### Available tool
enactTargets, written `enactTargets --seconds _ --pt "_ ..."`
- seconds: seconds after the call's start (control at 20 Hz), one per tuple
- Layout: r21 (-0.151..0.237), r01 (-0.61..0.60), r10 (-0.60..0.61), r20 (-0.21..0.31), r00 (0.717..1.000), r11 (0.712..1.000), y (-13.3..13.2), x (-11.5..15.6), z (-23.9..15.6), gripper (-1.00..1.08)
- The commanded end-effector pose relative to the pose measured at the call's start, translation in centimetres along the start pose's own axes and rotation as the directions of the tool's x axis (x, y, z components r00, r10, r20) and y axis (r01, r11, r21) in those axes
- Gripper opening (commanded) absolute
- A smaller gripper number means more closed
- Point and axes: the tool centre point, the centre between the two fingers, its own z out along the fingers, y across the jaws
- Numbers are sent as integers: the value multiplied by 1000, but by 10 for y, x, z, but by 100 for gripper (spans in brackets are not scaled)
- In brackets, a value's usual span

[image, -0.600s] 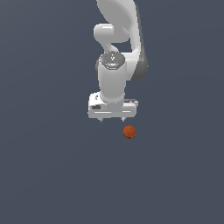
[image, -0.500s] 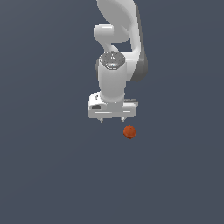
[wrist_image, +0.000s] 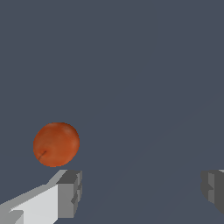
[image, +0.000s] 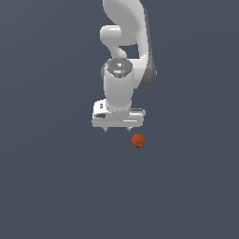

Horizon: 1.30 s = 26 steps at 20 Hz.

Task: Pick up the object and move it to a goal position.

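The ball lies just off the gripper, toward the exterior view's right, not between its spread, empty jaws.

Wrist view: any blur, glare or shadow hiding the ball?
Wrist view: the ball renders sharp, evenly lit, no glare, with no cast shadow visible. Exterior view: the ball is small but crisp below the open gripper; the floor is flat grey.

Matt, faintly dimpled orange-red ball; smooth white plastic-looking end effector, grey matt fingertips.
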Motion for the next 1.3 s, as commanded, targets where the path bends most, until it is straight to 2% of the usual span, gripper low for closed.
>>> enactTargets --seconds 0.0,0.35,0.75,1.0,1.25 --pt "-3 -5 5 0 1000 1000 1 0 0 100" --pt "-2 33 -33 0 999 999 -3 0 2 100" --pt "-2 183 -183 2 983 983 -18 0 13 100" --pt "0 329 -329 3 944 944 -34 0 23 100" --pt "4 488 -488 1 873 873 -52 -1 34 100"
